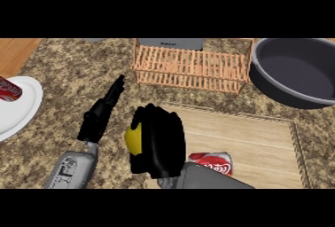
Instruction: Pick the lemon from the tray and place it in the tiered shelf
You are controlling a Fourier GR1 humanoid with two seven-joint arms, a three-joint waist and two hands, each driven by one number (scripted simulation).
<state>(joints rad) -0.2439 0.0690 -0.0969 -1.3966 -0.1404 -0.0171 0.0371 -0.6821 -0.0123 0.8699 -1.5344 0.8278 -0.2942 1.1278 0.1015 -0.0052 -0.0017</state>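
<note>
The yellow lemon (133, 138) shows only as a sliver at the left edge of the wooden tray (255, 142). My right hand (157, 142) covers most of it, fingers curled round it. The tiered shelf (189, 66), an orange slatted rack, stands at the back, beyond the tray's far edge. My left hand (101, 113) is left of the lemon over the speckled counter, fingers straight and pointing toward the shelf, holding nothing.
A red can (212, 163) lies on the tray just right of my right forearm. A large dark bowl (294, 73) sits at the back right. At the left edge a white plate (20, 106) carries another red can (8, 88).
</note>
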